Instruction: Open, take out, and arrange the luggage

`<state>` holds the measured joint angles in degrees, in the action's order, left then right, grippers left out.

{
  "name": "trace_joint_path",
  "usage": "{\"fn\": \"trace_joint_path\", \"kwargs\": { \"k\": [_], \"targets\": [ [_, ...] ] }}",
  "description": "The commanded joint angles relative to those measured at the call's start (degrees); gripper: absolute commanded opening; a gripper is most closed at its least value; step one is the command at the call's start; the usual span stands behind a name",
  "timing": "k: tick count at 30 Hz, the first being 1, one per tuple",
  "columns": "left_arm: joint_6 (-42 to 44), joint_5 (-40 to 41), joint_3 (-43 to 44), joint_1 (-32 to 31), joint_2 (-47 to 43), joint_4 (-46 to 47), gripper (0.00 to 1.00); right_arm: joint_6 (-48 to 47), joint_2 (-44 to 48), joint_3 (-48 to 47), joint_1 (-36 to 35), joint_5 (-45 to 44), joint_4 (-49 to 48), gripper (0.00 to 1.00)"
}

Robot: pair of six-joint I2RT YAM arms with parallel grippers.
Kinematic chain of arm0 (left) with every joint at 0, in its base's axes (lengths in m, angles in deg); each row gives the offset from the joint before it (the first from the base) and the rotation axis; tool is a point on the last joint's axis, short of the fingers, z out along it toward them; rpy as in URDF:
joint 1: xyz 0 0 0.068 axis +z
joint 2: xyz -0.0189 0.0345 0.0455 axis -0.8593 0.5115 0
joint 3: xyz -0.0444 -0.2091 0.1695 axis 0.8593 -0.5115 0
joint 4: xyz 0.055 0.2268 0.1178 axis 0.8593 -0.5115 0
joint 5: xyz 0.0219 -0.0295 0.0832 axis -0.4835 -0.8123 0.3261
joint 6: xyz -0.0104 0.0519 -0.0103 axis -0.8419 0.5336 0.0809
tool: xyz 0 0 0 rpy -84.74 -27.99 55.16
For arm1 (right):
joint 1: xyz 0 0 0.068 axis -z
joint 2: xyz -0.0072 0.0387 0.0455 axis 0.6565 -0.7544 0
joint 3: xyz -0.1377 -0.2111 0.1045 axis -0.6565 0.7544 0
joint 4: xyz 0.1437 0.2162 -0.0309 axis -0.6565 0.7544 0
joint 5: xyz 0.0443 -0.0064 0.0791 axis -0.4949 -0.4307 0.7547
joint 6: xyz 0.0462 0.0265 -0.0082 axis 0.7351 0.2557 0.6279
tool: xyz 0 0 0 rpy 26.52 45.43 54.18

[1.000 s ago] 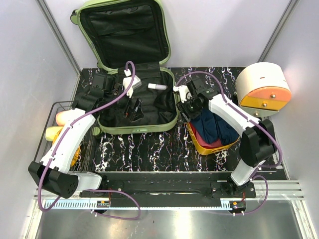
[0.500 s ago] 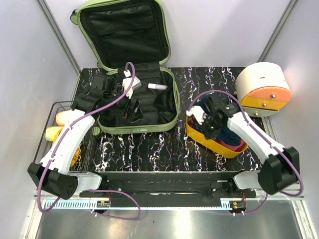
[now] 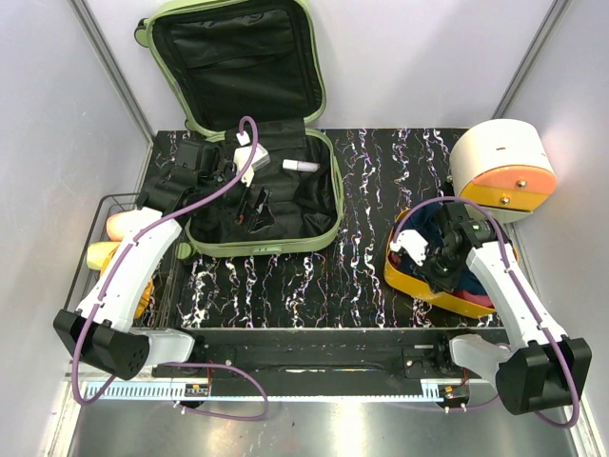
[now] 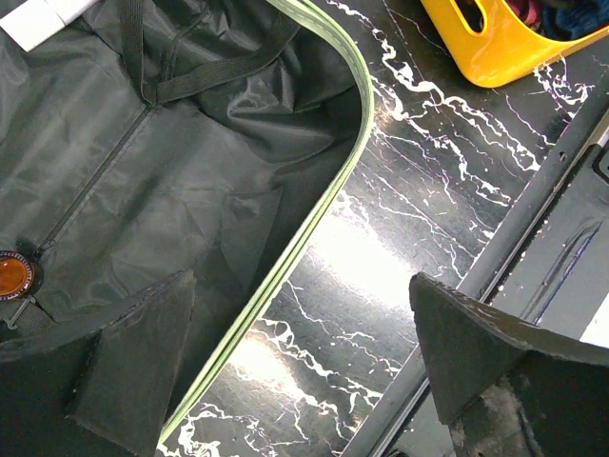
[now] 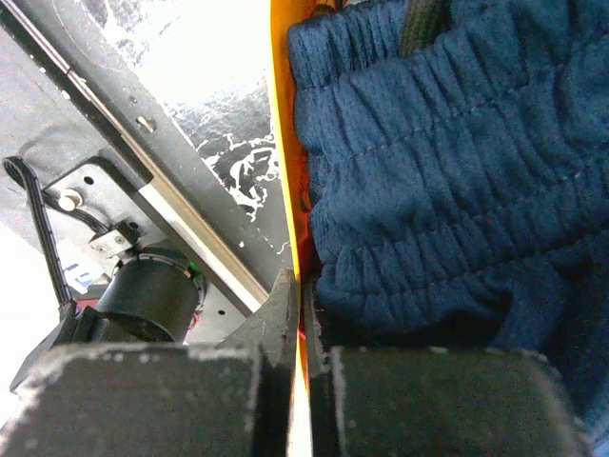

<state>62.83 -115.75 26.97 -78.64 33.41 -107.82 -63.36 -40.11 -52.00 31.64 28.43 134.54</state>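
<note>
The pale-green luggage [image 3: 268, 247] lies open at the back left, its lid leaning against the wall and its black lining showing. Small items rest in its base, among them a white tube [image 3: 299, 166]. My left gripper [image 3: 202, 165] hovers open over the base's left side; in the left wrist view its fingers [image 4: 133, 367] straddle the green rim [image 4: 319, 214] with nothing between them. At the front right, my right gripper [image 3: 440, 260] is shut on the wall of the yellow-orange tray [image 3: 407, 277]. The right wrist view shows that wall [image 5: 285, 190] pinched between the jaws, beside navy clothing [image 5: 447, 171].
A wire basket [image 3: 88, 271] with yellow and orange items stands at the left edge. A white and orange round drawer unit [image 3: 504, 167] sits at the back right. The metal rail [image 3: 314, 367] carrying the arm bases runs along the near edge. Walls close in on both sides.
My right gripper shut on the tray wall and dragged the tray of clothes from beside the luggage to the right and toward the near edge. The left arm stayed still.
</note>
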Motion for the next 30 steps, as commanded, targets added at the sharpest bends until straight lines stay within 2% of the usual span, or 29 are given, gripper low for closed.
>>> {"fn": "trace_joint_path", "kwargs": {
  "k": [1,4,8,13,14,15,17,18,20,22,24,30],
  "targets": [
    [-0.26,-0.81,2.92,0.33,-0.06,1.72,0.99,0.5,1.1,0.71,1.39,-2.98,11.82,0.0],
    [-0.08,-0.2,3.1,0.33,-0.41,1.72,0.99,-4.59,4.07,1.93,1.65,-5.35,11.91,0.0],
    [0.53,0.77,3.36,0.41,-1.03,0.93,0.99,-10.48,8.04,5.19,2.09,-13.5,10.95,0.0],
    [0.27,0.95,3.89,0.33,-1.38,0.84,0.99,-8.74,5.78,5.55,3.76,-16.07,10.33,0.01],
    [0.36,0.86,3.89,0.33,-1.38,0.84,0.99,-6.47,4.72,5.28,4.02,-16.86,9.98,0.05],
    [0.44,0.95,4.24,0.33,-1.38,0.49,0.99,-5.67,3.84,4.76,4.29,-16.96,9.72,0.26],
    [0.71,0.95,4.5,0.41,-1.38,0.14,0.99,-3.99,1.29,1.43,4.29,-15.48,10.85,0.55],
    [0.97,1.03,4.85,0.41,-1.29,-0.39,0.99,-3.03,-0.37,-2.68,4.29,-14.51,11.73,0.77],
    [1.15,1.21,5.12,0.41,-1.12,-0.65,0.99,-1.88,-2.31,-7.79,4.29,-11.78,15.15,0.86],
    [1.41,1.12,5.21,0.41,-1.12,-0.74,0.99,-0.92,-5.39,-16.05,4.29,-8.1,19.27,0.91],
    [1.5,0.6,5.47,0.33,-0.77,-0.74,0.99,2.15,-7.59,-24.28,4.29,-5.8,20.7,0.91],
    [0.36,-0.72,6.26,0.33,1.25,-0.74,0.99,7.16,-13.72,-37.76,0.52,9.12,20.53,0.78]
  ]
}}
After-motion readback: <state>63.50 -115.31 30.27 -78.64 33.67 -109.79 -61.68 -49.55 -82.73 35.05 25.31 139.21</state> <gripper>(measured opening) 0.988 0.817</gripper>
